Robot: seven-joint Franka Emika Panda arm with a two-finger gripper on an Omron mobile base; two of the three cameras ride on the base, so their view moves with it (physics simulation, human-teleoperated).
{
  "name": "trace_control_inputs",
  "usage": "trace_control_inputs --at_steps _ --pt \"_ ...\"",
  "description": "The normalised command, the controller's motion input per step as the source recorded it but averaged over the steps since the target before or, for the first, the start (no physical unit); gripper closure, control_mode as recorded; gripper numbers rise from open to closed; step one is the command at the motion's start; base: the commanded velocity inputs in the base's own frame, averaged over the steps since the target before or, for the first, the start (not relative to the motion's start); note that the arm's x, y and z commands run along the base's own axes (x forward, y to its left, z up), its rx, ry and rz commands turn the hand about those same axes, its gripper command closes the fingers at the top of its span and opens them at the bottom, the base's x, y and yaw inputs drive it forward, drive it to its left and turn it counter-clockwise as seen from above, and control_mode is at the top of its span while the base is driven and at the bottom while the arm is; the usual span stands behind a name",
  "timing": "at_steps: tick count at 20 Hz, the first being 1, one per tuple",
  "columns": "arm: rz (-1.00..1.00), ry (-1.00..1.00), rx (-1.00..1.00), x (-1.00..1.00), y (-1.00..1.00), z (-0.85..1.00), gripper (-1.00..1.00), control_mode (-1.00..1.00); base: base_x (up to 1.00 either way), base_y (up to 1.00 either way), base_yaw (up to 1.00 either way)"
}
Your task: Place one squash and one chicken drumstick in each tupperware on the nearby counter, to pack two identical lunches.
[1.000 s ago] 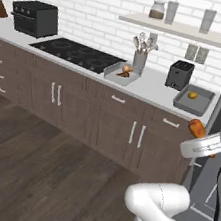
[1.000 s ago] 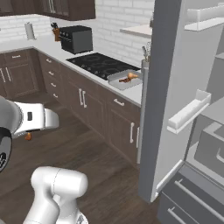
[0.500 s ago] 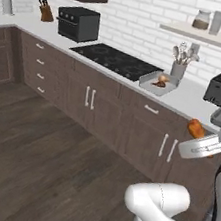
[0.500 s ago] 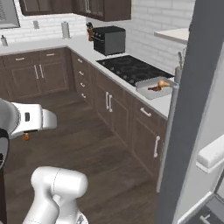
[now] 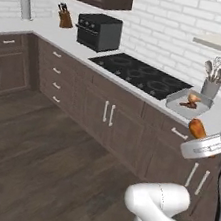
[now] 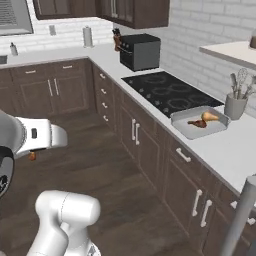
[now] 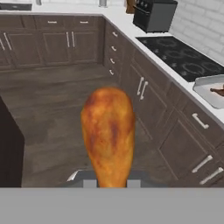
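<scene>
You have open floor (image 5: 51,148) in front of the cabinet run. The white counter (image 6: 235,145) right of the tupperware (image 6: 199,123) lies bare. On approach to that tray, note the utensil holder (image 6: 235,105) standing just behind it (its tall tools project upward) and the wall shelf (image 6: 230,50) overhanging. The cooktop (image 5: 141,75) is flat; the black oven (image 5: 98,31) stands beyond it.

the left base view looks from behind the arm, forward and down, across the floor to the stovetop (image 5: 141,75) and a tupperware (image 5: 188,103). the right base view takes the same counter (image 6: 235,145) from the other side, nearer. the hand view looks along the gripper, close on a chicken drumstick (image 7: 108,131), cabinets (image 7: 148,94) beyond.
</scene>
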Motion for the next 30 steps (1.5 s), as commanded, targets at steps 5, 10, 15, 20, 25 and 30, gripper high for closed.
trace_control_inputs --at_steps 5,10,15,20,25,30 --pt "0.00 0.00 0.00 0.00 0.00 0.00 1.00 1.00 1.00 0.00 -0.32" --pt "0.00 0.00 0.00 0.00 0.00 0.00 1.00 1.00 0.84 -0.01 -0.57" --pt "0.00 0.00 0.00 0.00 0.00 0.00 1.00 1.00 0.08 -0.34 -0.64" --pt "0.00 0.00 0.00 0.00 0.00 0.00 1.00 1.00 0.00 -0.52 -0.73" --pt "0.00 0.00 0.00 0.00 0.00 0.00 1.00 1.00 0.18 -0.34 -0.70" --pt "0.00 0.00 0.00 0.00 0.00 0.00 1.00 1.00 0.36 -0.09 -0.65"
